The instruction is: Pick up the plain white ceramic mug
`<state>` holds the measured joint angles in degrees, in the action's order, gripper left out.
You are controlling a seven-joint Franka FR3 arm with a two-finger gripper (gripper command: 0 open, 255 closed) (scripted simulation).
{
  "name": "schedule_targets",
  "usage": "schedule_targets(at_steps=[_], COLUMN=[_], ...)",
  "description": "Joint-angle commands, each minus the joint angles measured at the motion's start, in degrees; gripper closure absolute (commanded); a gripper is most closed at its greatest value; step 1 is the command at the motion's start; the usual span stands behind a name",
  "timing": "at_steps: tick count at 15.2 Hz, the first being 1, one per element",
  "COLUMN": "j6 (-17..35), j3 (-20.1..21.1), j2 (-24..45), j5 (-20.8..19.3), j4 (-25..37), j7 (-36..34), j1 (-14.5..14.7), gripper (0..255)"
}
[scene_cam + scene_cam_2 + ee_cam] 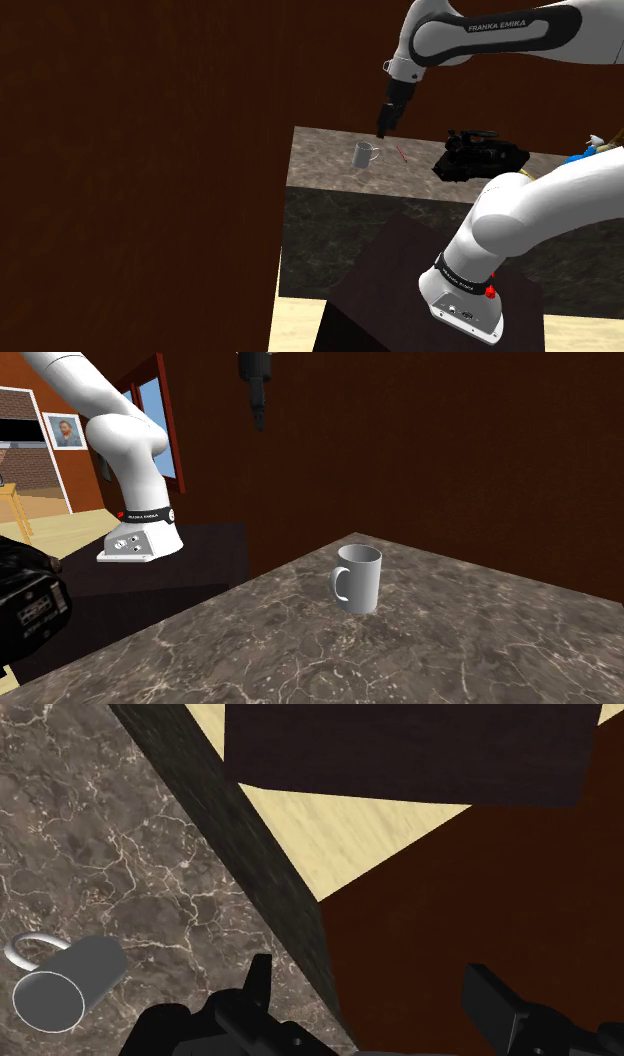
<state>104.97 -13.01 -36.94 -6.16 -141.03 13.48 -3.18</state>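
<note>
A plain pale grey-white mug stands upright on the marbled stone counter, near its corner, handle towards the black gripper. The gripper hangs in the air well above the counter, beside the mug and higher than its rim. In the second exterior view the mug sits on the counter and the gripper is high up to its left. In the wrist view the gripper is open with nothing between its fingers. There the mug lies outside the fingers, and the counter's edge runs under the hand.
A bulky black object rests on the counter on the shoulder view's right, with a thin red stick between it and the mug. A blue item sits further right. The dark stand is below, and a dark brown wall lies behind the counter.
</note>
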Motion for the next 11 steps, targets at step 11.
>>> schedule_targets(at_steps=[11], j6=[18.4], j3=[-12.1], j2=[22.1], j5=[0.7], j4=[5.5], j7=[15.1], j1=[-0.3], gripper=[0])
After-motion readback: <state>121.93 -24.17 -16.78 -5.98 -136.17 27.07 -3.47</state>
